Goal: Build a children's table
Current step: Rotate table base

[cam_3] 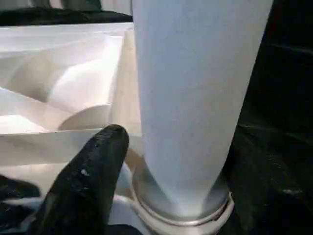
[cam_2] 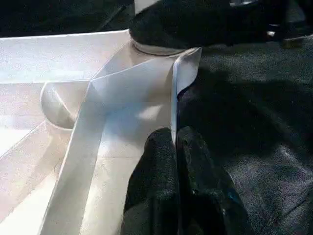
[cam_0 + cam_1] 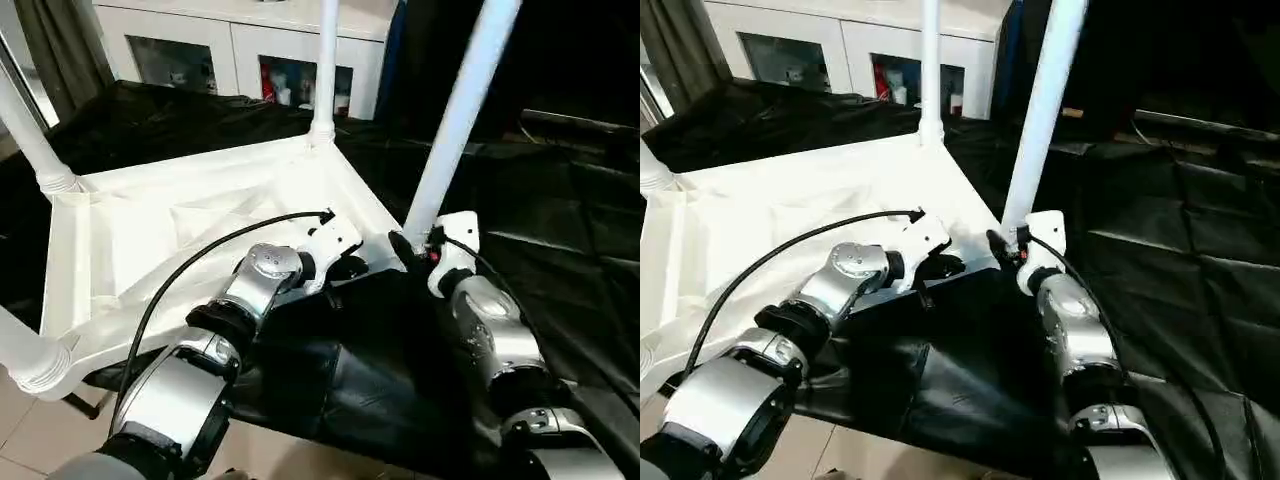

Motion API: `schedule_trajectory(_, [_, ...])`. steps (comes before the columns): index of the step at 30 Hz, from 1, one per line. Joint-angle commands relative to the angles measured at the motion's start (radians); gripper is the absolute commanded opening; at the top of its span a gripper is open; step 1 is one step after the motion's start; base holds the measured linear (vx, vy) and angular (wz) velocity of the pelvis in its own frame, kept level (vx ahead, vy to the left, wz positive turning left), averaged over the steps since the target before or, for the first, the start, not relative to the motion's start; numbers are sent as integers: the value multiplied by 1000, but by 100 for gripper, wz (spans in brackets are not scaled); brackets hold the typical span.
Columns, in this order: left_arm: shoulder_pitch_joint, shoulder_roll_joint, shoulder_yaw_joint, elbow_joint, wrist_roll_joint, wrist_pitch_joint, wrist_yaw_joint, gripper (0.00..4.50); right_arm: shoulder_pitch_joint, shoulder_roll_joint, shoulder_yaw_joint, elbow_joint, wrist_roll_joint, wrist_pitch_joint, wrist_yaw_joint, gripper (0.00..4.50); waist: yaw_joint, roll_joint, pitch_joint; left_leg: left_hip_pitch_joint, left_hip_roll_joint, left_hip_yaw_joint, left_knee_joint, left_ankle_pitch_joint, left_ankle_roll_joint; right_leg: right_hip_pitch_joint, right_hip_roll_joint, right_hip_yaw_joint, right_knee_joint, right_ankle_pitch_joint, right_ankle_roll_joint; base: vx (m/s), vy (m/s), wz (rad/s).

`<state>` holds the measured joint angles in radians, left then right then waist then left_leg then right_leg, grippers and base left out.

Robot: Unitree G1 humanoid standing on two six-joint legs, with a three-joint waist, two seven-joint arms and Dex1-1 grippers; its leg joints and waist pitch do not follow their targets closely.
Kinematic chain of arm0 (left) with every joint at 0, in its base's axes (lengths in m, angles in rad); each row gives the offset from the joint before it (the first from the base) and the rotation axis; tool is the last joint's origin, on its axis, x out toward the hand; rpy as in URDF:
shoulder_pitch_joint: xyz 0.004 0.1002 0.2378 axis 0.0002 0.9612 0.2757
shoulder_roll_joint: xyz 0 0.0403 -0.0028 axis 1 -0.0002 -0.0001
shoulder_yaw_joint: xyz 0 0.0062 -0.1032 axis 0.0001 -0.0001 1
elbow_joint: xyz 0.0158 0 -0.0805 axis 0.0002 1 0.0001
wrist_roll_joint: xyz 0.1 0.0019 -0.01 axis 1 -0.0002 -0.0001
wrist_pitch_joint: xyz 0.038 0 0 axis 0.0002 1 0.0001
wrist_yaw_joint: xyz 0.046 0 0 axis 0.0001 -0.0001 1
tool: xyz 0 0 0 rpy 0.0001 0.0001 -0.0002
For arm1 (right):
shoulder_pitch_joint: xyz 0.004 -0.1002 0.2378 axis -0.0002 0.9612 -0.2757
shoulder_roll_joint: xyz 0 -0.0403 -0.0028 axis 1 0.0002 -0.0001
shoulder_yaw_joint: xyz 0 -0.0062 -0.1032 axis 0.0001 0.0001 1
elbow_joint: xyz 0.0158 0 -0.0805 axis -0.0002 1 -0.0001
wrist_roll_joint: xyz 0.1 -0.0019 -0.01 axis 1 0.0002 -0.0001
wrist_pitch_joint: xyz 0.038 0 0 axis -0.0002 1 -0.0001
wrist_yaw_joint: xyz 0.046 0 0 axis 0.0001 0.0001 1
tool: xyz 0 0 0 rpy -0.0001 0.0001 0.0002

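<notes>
The white table top (image 3: 180, 230) lies upside down on black cloth, ribbed underside up. Three legs stand in its corner sockets: one at the far corner (image 3: 326, 60), one at the left (image 3: 28, 135), one at the near left (image 3: 20, 350). A fourth leg (image 3: 455, 120) rises tilted from the near right corner socket (image 1: 181, 210). My left gripper (image 2: 174, 142) is shut on the thin rim wall (image 2: 173, 103) near that corner. My right gripper (image 3: 412, 248) sits against the base of the fourth leg (image 1: 195, 98).
A white cabinet with glass doors (image 3: 250, 50) stands behind the table. Black cloth (image 3: 560, 220) covers the surface to the right and in front. Tiled floor (image 3: 30, 430) shows at the lower left, past the cloth's edge.
</notes>
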<state>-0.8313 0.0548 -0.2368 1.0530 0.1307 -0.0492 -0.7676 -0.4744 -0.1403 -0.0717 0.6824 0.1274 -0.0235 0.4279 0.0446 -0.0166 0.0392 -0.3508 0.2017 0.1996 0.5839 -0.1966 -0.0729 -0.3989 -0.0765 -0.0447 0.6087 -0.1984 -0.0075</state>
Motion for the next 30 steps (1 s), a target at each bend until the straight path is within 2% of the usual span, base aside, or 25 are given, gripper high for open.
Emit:
schedule_trajectory(1, [-24,-7,0,8,-4,-24,3,0,38,11,84,-1,14,30,141,323,4,-10,-43,3,28,-19,-75,-281,52,38,-63,40,-101,-314,-173,0,0,0])
schedule_trajectory(2, [-19,18,-5,4,-6,-50,-66,0,94,-110,93,-91,57,41,344,323,7,-12,-41,2,27,-18,-74,-267,60,41,-63,40,-102,-301,-175,0,0,0])
schedule_trajectory(3, [-18,25,-5,5,-8,-60,-90,0,111,-150,95,-115,68,42,405,323,16,-13,-43,3,30,-16,-70,-253,83,43,-62,40,-99,-272,-176,0,0,0])
schedule_trajectory(4, [-15,32,-6,1,-12,-66,-120,0,128,-191,95,-138,81,51,460,323,20,-13,-45,6,30,-12,-65,-243,97,39,-62,42,-96,-234,-191,0,0,0])
schedule_trajectory(5, [-15,34,-6,0,-14,-69,-130,0,132,-203,94,-142,84,52,477,323,20,-13,-45,6,30,-12,-65,-243,97,39,-62,42,-96,-234,-191,0,0,0])
schedule_trajectory(6, [-9,43,-8,-10,-25,-72,-183,0,145,-247,94,-156,92,60,531,323,18,-16,-47,-12,27,-16,-65,-203,109,53,-64,40,-88,-185,-202,0,0,0])
schedule_trajectory(7, [-6,49,-8,-16,-32,-74,-216,0,151,-271,92,-162,93,65,564,323,16,-13,-49,-17,28,-18,-63,-163,118,53,-65,34,-84,-152,-211,0,0,0])
schedule_trajectory(9, [3,61,-15,-31,-42,-83,-281,0,162,-304,88,-178,108,77,620,323,19,-13,-53,-11,29,-16,-58,-150,126,51,-65,36,-80,-119,-235,0,0,0])
schedule_trajectory(10, [6,68,-18,-37,-46,-84,-311,0,166,-318,85,-188,114,82,643,323,22,-13,-56,-11,31,-15,-54,-115,138,54,-63,37,-69,-39,-263,0,0,0])
schedule_trajectory(12, [15,84,-23,-52,-58,-84,-379,0,175,-345,81,-223,141,100,679,323,25,-8,-52,-14,34,-13,-53,-105,153,52,-58,33,-63,2,-283,0,0,0])
schedule_trajectory(14, [18,92,-22,-59,-64,-82,-411,0,180,-358,79,-246,158,114,698,323,32,-6,-54,-11,37,-10,-49,-94,163,51,-59,32,-56,42,-297,0,0,0])
schedule_trajectory(15, [20,98,-22,-65,-70,-80,-434,0,183,-365,78,-258,166,121,707,323,31,-7,-52,-13,36,-10,-50,-100,163,51,-60,31,-57,34,-298,0,0,0])
schedule_trajectory(16, [24,107,-23,-74,-75,-77,-457,0,185,-371,76,-269,164,122,713,323,33,-15,-52,-12,36,-9,-50,-114,158,51,-61,31,-59,10,-296,0,0,0])
schedule_trajectory(17, [25,110,-23,-76,-75,-78,-457,0,185,-373,74,-271,161,121,711,323,35,-11,-51,-12,36,-10,-51,-125,149,50,-63,31,-62,-26,-289,0,0,0])
schedule_trajectory(19, [26,116,-22,-78,-69,-81,-455,0,186,-384,69,-270,157,125,716,323,36,-12,-50,-10,36,-10,-52,-137,132,49,-64,31,-66,-72,-276,0,0,0])
schedule_trajectory(20, [27,120,-21,-76,-64,-88,-448,0,188,-392,66,-267,156,124,723,323,37,-16,-50,-10,36,-9,-52,-136,130,49,-64,32,-66,-78,-273,0,0,0])
schedule_trajectory(24, [23,131,-25,-58,-33,-117,-403,0,187,-416,42,-272,169,129,732,323,46,-15,-51,-9,35,-9,-50,-119,131,49,-63,34,-64,-61,-261,0,0,0])
schedule_trajectory(25, [24,135,-27,-51,-24,-126,-386,0,188,-425,24,-295,200,154,747,323,49,-12,-52,-9,34,-9,-49,-112,134,50,-64,34,-62,-48,-262,0,0,0])
schedule_trajectory(27, [21,132,-23,-39,-18,-134,-354,0,202,-432,12,-362,254,209,784,323,51,-13,-52,-10,35,-10,-49,-103,145,53,-60,33,-59,-18,-263,0,0,0])
schedule_trajectory(29, [17,124,-17,-29,-16,-141,-323,0,218,-437,27,-414,273,248,805,323,53,-12,-52,-9,36,-11,-48,-109,151,52,-61,32,-59,-17,-259,0,0,0])
schedule_trajectory(30, [8,107,3,-15,-25,-149,-270,0,241,-445,52,-467,285,284,828,323,53,-13,-51,-10,36,-11,-49,-117,146,52,-61,31,-62,-41,-253,0,0,0])
